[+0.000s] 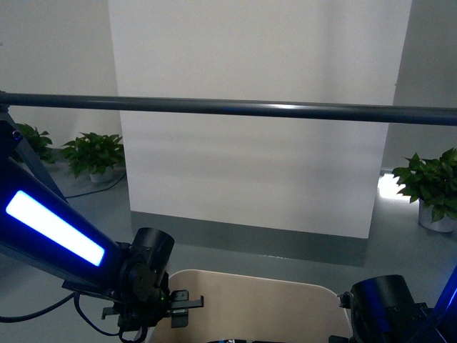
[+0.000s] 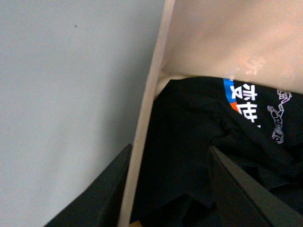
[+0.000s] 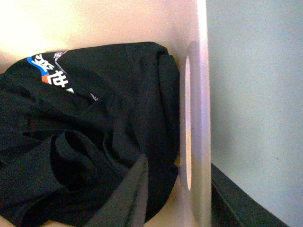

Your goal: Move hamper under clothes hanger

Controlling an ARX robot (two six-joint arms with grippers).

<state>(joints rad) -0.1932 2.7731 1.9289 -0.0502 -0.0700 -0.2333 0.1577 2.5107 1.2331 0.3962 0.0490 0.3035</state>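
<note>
The beige hamper (image 1: 250,289) stands low and centred in the front view, below the clothes hanger's dark round bar (image 1: 235,107), which runs across the picture. My left gripper (image 2: 168,189) is open and straddles the hamper's left rim (image 2: 151,94), one finger outside and one finger (image 2: 236,189) inside over black clothes (image 2: 199,142). My right gripper (image 3: 182,198) is open astride the right wall (image 3: 201,71) by its handle slot (image 3: 188,118), with one finger (image 3: 128,198) inside above the black clothes (image 3: 94,118).
A white wall panel (image 1: 257,164) rises behind the bar. Potted plants stand on the grey floor at the left (image 1: 96,153) and right (image 1: 432,182). One of the rack's legs (image 1: 28,161) slants down at the far left. My left arm's lit strip (image 1: 53,229) glows.
</note>
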